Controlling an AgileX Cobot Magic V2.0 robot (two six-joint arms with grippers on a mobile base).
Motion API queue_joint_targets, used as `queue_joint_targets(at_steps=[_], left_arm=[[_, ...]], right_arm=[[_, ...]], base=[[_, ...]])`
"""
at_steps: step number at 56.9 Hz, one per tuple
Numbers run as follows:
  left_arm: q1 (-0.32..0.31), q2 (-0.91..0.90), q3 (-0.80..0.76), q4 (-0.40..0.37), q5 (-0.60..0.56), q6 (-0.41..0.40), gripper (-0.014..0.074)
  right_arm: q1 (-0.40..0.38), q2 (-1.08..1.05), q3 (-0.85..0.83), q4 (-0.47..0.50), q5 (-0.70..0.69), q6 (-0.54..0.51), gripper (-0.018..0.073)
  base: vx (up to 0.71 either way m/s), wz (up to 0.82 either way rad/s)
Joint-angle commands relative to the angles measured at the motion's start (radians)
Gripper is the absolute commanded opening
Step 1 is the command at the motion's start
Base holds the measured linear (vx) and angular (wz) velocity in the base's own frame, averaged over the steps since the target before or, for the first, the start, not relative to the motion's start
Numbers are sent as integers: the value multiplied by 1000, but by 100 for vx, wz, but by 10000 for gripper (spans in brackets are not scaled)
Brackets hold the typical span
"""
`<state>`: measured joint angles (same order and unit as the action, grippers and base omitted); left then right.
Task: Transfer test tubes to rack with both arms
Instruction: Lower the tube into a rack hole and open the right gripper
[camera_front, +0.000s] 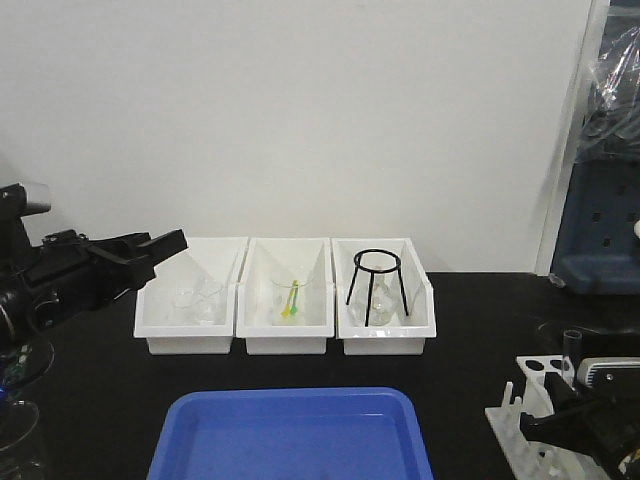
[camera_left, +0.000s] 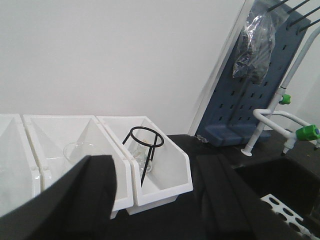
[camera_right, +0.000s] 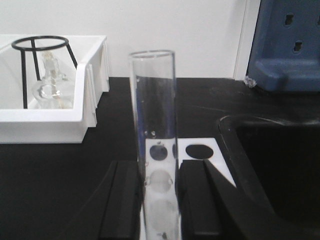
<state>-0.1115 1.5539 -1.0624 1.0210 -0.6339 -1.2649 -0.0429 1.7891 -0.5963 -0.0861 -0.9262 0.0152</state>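
I've got a clear, glossy glass test tube (camera_right: 153, 125) on screen; the rack (camera_front: 510, 415) reads to me as matt white plastic; bins (camera_front: 290, 345) are smooth white plastic with a slight sheen; tray (camera_front: 290, 430) glossy blue plastic; tabletop (camera_front: 100, 400) matt black

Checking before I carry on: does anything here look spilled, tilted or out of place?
Nothing stands out. The test tube stands upright in the right gripper at the rack; no spill or breakage shows.

Plain white wall (camera_front: 300, 120) behind a black laboratory bench (camera_front: 110, 400); at right, a blue pegboard (camera_left: 240, 100), a white tap (camera_left: 271, 116) with green handles, and a black sink (camera_left: 280, 185).
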Motion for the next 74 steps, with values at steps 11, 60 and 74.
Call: queue_joint_targets(at_steps=[11, 60, 74], left_arm=[[4, -44, -29, -47, -45, 3, 491], [4, -44, -29, -47, -45, 3, 491], [4, -44, -29, -47, -45, 3, 491]], right_arm=[[-5, 11, -23, -6, -154, 3, -9], [-5, 11, 164, 44, -413, -57, -2], [-5, 11, 164, 43, -413, -89, 118]], base=[[0, 0], [0, 0], [0, 0]])
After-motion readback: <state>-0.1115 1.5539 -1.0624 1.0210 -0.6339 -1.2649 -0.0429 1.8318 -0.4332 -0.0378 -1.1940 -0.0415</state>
